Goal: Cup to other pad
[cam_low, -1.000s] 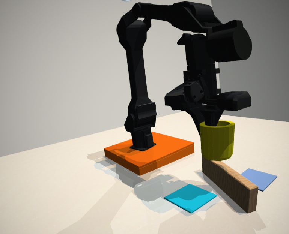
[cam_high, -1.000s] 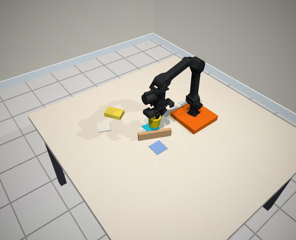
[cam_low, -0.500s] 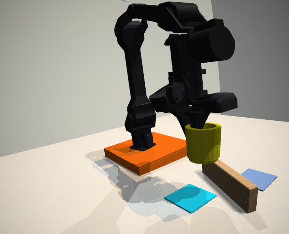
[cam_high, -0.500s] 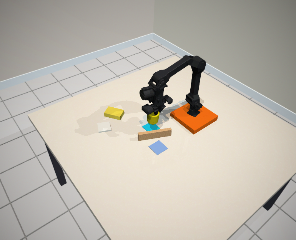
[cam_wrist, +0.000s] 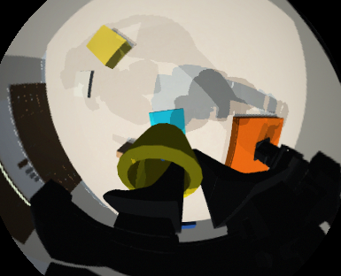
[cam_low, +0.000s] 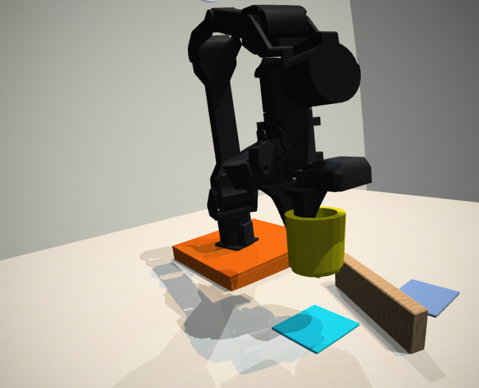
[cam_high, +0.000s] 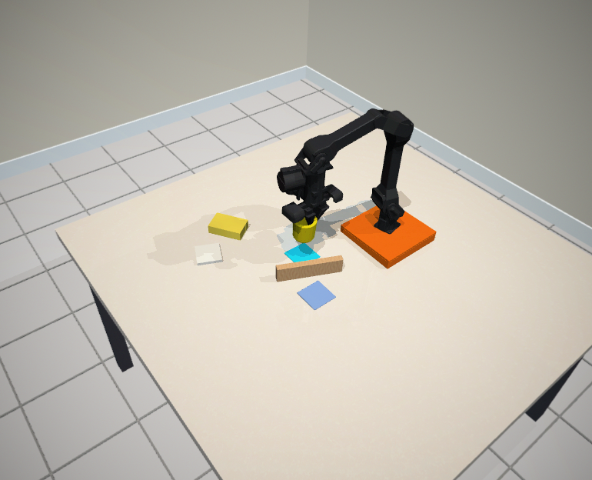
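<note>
Starting at the left of the table (cam_high: 193,361) in the top view, a yellow block (cam_high: 227,225) and a small white tile (cam_high: 208,253) are lying well apart from the work, playing no part in it. Moving right, the gripper (cam_low: 308,208) is pointing straight down and pinching the wall of the olive-yellow cup (cam_low: 315,244), one finger reaching inside the rim and the other pressing on the outside, so the cup is hanging upright in the air. Its base is floating above the cyan pad (cam_low: 315,326), whose surface is carrying the cup's shadow; from the wrist view the cyan pad (cam_wrist: 168,118) is showing just beyond the cup's rim (cam_wrist: 158,168). The relation that matters is vertical: the cup seems to be hanging a little toward the arm's side of the pad, so the coming move looks like a short shift and a straight descent, keeping the rim level so the marbles, which cannot be made out inside, are not tipping out. Further right, the wooden bar (cam_low: 379,302) is standing on edge between the cyan pad and the pale blue pad (cam_low: 428,296), while the orange base plate (cam_high: 415,242) is anchoring the arm beyond.
</note>
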